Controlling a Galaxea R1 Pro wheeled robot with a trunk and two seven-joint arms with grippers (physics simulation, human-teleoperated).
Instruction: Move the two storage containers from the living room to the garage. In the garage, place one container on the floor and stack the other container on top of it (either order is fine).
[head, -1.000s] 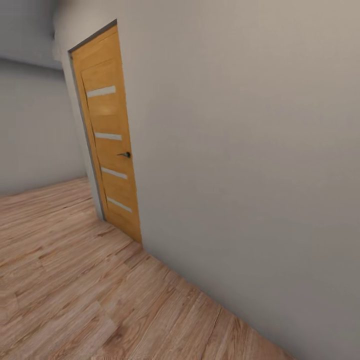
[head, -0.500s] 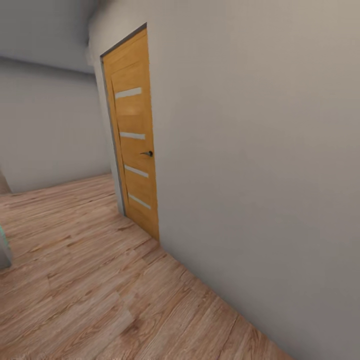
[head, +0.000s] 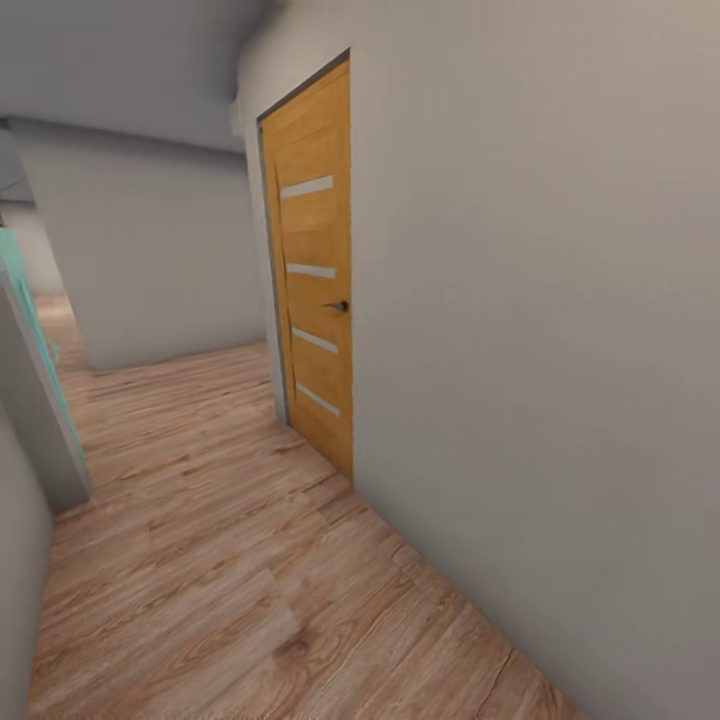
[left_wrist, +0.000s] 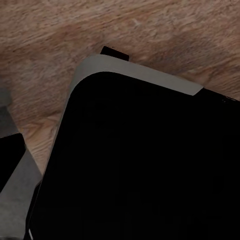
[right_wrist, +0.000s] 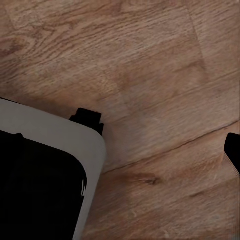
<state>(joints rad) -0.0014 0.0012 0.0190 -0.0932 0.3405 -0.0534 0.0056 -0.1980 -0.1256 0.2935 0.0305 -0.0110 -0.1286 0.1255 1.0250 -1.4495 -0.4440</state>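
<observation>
Big pale grey wall fills the head view from twelve o'clock round to five, running away at a slant. Under it, light wood plank floor spreads from six o'clock up toward ten. At about eleven o'clock a wooden door sits shut in that wall, orange-brown, four pale horizontal strips down its face, a small dark handle on its right edge. At nine o'clock, a grey wall corner with a teal edge beside it, and a passage opening beyond.

Left wrist camera: a black body with a grey rounded rim over the same planks. Right wrist camera: the same kind of grey-rimmed black body at seven o'clock, planks elsewhere. Whether either hand is open or closed, I cannot tell. The two red boxes are nowhere on screen just now.
</observation>
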